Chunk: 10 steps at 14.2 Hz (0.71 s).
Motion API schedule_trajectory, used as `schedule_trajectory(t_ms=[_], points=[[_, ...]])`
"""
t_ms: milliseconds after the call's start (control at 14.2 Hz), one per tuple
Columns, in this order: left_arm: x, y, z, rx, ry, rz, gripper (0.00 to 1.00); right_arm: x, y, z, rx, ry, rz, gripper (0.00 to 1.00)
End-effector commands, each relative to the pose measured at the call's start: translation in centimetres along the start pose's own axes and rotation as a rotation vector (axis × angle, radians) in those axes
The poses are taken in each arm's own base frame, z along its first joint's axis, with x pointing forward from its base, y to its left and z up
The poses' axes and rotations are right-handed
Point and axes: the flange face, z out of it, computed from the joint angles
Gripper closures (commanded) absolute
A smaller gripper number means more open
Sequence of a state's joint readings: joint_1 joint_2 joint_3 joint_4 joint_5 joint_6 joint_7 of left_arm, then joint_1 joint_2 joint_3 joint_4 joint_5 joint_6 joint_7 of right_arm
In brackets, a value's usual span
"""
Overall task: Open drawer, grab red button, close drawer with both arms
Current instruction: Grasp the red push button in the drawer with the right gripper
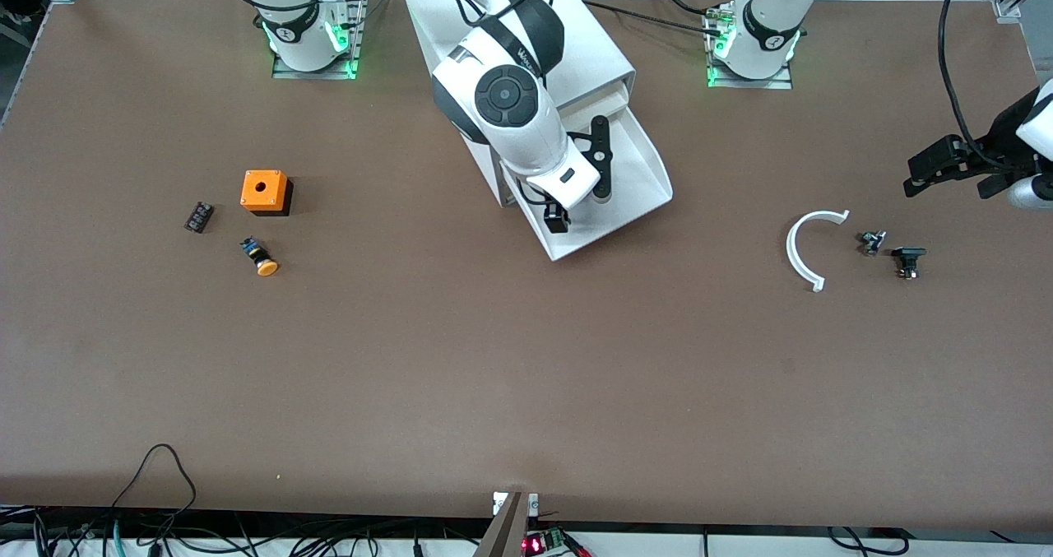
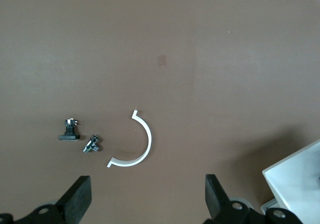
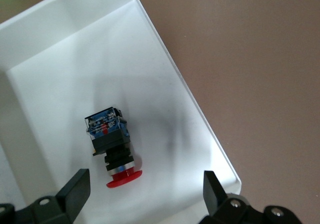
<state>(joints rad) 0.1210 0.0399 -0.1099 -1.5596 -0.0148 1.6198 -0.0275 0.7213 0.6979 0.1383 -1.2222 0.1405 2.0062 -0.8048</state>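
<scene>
Right end effector (image 3: 145, 194) spread over button (image 3: 112, 144) in pulled-out drawer (image 1: 650, 162), left end effector (image 2: 145, 201) spread above white arc (image 2: 135, 146)

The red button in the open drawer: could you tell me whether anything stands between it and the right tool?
Nothing visible does. The right tool hangs open over the drawer, where the red button lies alone on its side.

White jointed arms (image 1: 510, 121) with black bands, black cables, and green-lit bases (image 1: 313, 47).
</scene>
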Motion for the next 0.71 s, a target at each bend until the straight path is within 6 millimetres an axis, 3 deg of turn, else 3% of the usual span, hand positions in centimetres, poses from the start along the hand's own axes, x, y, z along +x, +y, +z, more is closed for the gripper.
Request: schedule_trajectory(t_ms=[0,353,635], points=[[-1.3,1.3,-1.9,0.028,0.014,-0.017,0.0,1.0,-1.1,1.6,-0.039,-0.056,-0.073,0.0],[-1.4,1.4,-2.0,0.03,0.021,0.005,0.0,1.7,-2.3,2.2,-0.047,-0.1,-0.111,0.0],[-1.4,-0.1,-1.5,0.03,0.004,0.136,0.0,2.4,-3.4,3.5,-0.036,-0.113,-0.133,0.0]])
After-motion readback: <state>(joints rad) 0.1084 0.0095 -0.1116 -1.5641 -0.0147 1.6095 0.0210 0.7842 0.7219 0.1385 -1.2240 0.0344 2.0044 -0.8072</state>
